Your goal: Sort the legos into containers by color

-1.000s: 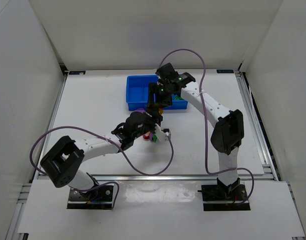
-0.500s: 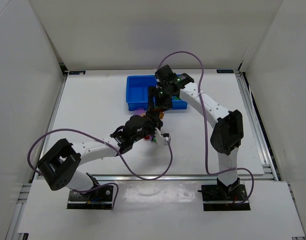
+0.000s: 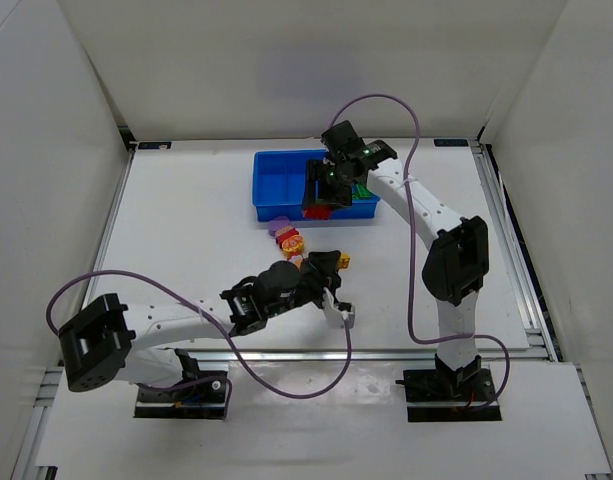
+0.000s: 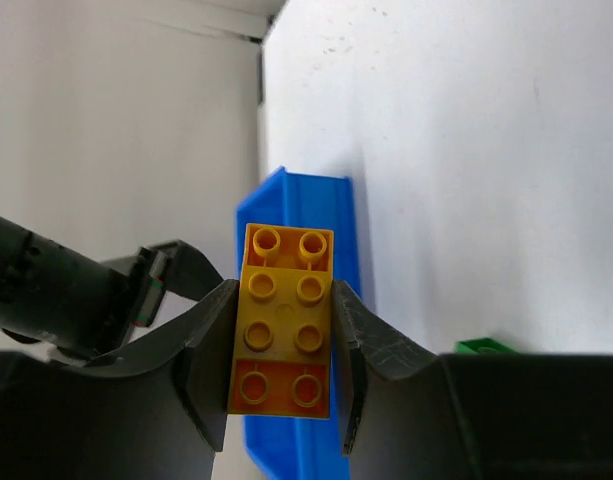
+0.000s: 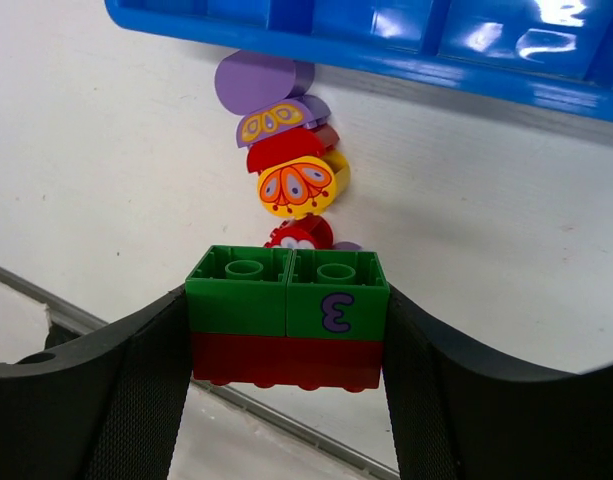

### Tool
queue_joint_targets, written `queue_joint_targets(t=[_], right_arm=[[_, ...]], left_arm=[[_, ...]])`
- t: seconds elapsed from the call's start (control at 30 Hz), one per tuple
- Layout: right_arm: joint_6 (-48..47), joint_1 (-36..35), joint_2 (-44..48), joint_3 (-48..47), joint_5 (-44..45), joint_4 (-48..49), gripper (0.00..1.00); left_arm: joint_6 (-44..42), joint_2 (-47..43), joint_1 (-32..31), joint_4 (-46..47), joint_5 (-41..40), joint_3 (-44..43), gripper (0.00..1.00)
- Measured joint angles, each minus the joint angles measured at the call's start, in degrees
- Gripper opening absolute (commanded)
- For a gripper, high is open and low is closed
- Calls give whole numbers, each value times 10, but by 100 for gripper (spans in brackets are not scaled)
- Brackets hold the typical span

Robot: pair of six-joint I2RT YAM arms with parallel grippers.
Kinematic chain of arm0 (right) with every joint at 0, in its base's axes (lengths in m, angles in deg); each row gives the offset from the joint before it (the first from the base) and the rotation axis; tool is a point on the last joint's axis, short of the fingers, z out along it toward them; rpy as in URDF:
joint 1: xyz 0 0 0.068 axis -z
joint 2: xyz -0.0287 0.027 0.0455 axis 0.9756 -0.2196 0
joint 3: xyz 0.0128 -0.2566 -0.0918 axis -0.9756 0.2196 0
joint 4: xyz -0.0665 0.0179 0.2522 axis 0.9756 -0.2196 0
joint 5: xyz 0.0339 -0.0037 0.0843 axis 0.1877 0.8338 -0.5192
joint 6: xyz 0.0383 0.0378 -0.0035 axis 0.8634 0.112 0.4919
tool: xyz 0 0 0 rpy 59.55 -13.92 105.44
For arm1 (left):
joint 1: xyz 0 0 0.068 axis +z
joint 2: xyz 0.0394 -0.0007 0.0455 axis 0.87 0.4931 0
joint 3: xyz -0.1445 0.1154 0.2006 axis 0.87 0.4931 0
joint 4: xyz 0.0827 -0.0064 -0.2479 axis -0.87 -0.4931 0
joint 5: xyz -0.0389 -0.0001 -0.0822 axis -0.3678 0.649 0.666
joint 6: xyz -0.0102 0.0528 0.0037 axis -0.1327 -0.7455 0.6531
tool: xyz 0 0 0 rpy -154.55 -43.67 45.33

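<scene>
Left jaws clench a yellow block (image 4: 283, 320), pulled back lower centre; right jaws swing a green-red stack (image 5: 286, 318) over the tray (image 3: 276, 185): 2 colours, needs splitting.

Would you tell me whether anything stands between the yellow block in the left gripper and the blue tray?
Yes: loose legos lie on the table before the tray's near rim, and the right gripper, shut on a green-and-red stack, hangs above that rim. Both sit near the yellow block's path.
</scene>
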Motion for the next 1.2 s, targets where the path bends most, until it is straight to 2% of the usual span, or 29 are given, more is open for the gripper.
queue_joint_targets(t=[0.13,0.23,0.33,0.4,0.53,0.7,0.8,0.97,1.2], right_arm=[[-10,5,0,4,18,8,0],[-26,23,7,28,25,21,0],[-49,58,32,72,39,30,0],[-64,78,61,103,51,34,0],[-99,103,141,160,70,60,0],[-154,104,242,213,83,99,0],[-195,104,286,244,71,125,0],[-255,104,331,300,50,155,0],[-311,106,344,334,40,177,0]], left_arm=[[65,-8,-9,-56,-38,-40,14],[156,-16,1,-135,-64,-115,14],[259,-33,37,-213,-65,-203,15],[337,-43,84,-262,-49,-263,15],[506,-43,217,-337,3,-351,14],[680,17,352,-420,95,-427,11],[739,80,388,-469,147,-466,10],[800,210,413,-534,217,-551,10],[823,309,420,-573,228,-601,12]])
